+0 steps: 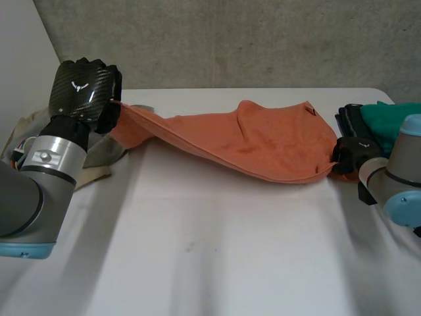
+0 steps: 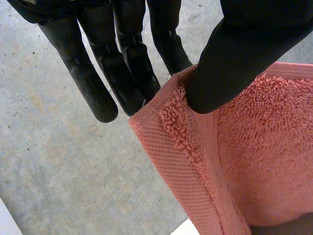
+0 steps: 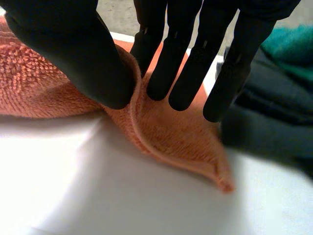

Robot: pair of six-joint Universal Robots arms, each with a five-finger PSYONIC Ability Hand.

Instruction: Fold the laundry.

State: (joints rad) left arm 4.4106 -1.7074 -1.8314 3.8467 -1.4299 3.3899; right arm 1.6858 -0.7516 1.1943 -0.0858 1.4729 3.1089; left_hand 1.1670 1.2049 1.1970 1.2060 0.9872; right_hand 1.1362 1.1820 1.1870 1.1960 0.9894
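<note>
The towel (image 1: 263, 141) sags across the table (image 1: 217, 257), one corner pinched between thumb and fingers of the raised left hand (image 1: 82, 89), the far end pinched likewise by the right hand (image 1: 352, 153) down at the tabletop.

The white table (image 1: 210, 250) carries orange towel (image 1: 263, 148), beige cloth (image 1: 99, 161), dark garment (image 1: 350, 120).

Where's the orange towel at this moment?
Head view: towel stretched across the table, one end pinched by the raised left hand, the other by the right hand near a green cloth.
</note>
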